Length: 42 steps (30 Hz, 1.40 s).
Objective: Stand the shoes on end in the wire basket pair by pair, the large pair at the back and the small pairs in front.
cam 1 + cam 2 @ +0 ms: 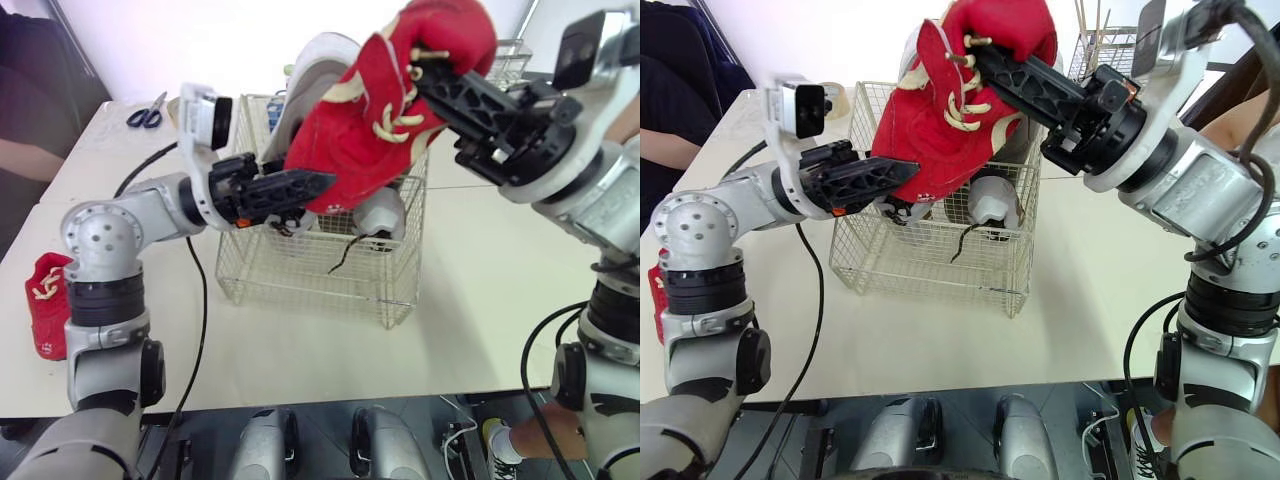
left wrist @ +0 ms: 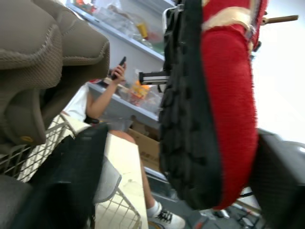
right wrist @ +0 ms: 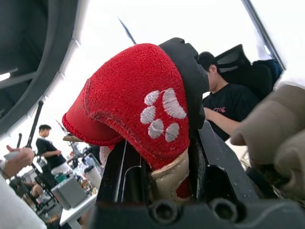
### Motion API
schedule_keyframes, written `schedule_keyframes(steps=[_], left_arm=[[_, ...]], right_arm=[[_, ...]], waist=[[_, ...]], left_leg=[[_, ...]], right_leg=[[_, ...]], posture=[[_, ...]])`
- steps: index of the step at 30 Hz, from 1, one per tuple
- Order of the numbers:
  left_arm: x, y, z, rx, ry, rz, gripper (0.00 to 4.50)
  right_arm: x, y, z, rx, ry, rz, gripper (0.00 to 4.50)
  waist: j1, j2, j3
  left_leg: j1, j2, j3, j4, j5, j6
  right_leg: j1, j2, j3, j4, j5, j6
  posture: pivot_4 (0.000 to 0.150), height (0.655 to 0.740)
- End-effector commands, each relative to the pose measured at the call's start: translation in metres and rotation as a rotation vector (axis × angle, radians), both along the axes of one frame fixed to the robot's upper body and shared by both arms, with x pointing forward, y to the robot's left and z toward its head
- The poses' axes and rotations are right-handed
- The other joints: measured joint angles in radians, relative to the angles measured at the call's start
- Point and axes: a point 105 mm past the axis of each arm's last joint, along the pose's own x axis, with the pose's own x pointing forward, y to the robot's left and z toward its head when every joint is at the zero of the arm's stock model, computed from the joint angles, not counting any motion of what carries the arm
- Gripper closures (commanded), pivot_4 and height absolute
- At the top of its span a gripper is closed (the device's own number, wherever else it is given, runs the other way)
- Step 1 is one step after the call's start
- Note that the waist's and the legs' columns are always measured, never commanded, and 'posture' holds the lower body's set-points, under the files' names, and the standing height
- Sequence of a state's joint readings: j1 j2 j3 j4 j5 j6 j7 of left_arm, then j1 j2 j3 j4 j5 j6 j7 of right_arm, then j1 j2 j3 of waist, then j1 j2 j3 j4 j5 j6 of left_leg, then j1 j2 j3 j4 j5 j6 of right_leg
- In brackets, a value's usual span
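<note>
A red lace-up shoe (image 1: pixel 370 120) with cream laces hangs tilted above the wire basket (image 1: pixel 320 270). My right gripper (image 1: pixel 425 65) is shut on its heel end, which bears a white paw print (image 3: pixel 162 112). My left gripper (image 1: pixel 315 183) is open at the shoe's lower edge, and the black sole (image 2: pixel 190 124) lies between its fingers (image 2: pixel 71 176). Large grey shoes (image 1: pixel 380 215) stand on end at the back of the basket, partly hidden by the red shoe. The matching red shoe (image 1: pixel 47 300) lies on the table at the far left.
Scissors (image 1: pixel 147 112) lie at the table's back left. A second wire basket (image 1: pixel 510 60) stands at the back right. A person's arm (image 1: pixel 30 150) rests at the left edge. A black cable (image 1: pixel 200 330) trails over the table beside the basket.
</note>
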<state>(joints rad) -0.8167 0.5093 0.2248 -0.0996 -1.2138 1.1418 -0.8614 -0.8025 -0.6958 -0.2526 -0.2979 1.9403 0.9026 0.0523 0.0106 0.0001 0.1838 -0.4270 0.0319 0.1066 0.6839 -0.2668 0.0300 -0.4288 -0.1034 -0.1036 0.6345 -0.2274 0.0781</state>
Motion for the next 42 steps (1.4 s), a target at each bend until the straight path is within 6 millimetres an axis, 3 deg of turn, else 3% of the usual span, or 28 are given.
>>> schedule_keyframes(steps=[1,11,17,25,34,42], left_arm=[[-0.007,0.01,0.006,-0.004,-0.039,0.032,0.07],[-0.019,0.042,-0.003,0.084,-0.035,0.169,0.07],[-0.019,0.061,0.002,0.117,-0.052,0.249,0.07],[-0.009,0.065,0.016,0.096,-0.085,0.275,0.07],[-0.007,0.055,0.015,0.082,-0.087,0.24,0.07],[-0.006,0.05,0.013,0.079,-0.081,0.221,0.07]], right_arm=[[-0.011,-0.004,0.015,0.006,-0.081,0.005,3.92],[-0.001,-0.032,0.018,-0.098,-0.121,-0.1,3.92],[-0.003,-0.042,0.004,-0.282,-0.154,-0.125,3.92],[-0.012,-0.028,-0.033,-0.516,-0.231,-0.072,3.92],[-0.001,-0.009,-0.077,-0.698,-0.354,-0.109,3.92],[-0.003,-0.007,-0.113,-0.798,-0.334,-0.038,3.92]], waist=[[0.0,0.0,0.0],[0.003,0.0,0.0],[0.001,0.0,0.0],[0.002,0.0,0.0],[0.002,-0.001,0.001],[0.002,-0.001,0.001]], left_leg=[[0.0,0.0,0.0,0.0,0.0,0.0],[0.0,0.0,0.0,0.0,0.0,0.0],[-0.001,0.0,0.0,0.0,-0.001,0.001],[-0.001,0.0,0.0,-0.001,-0.001,0.001],[-0.001,0.0,0.0,-0.001,-0.001,0.001],[-0.001,0.0,0.0,-0.001,0.001,-0.002]], right_leg=[[0.0,0.0,0.0,0.0,0.0,0.0],[0.0,0.0,0.0,-0.002,0.0,0.0],[0.0,0.0,0.0,-0.003,0.0,0.0],[0.0,0.0,0.0,-0.004,0.0,0.0],[0.0,0.0,0.0,-0.004,0.0,0.0],[0.0,0.0,0.0,-0.004,0.0,0.0]], posture=[[0.15,0.74],[0.15,0.74],[0.15,0.74],[0.15,0.74],[0.15,0.74],[0.15,0.74]])
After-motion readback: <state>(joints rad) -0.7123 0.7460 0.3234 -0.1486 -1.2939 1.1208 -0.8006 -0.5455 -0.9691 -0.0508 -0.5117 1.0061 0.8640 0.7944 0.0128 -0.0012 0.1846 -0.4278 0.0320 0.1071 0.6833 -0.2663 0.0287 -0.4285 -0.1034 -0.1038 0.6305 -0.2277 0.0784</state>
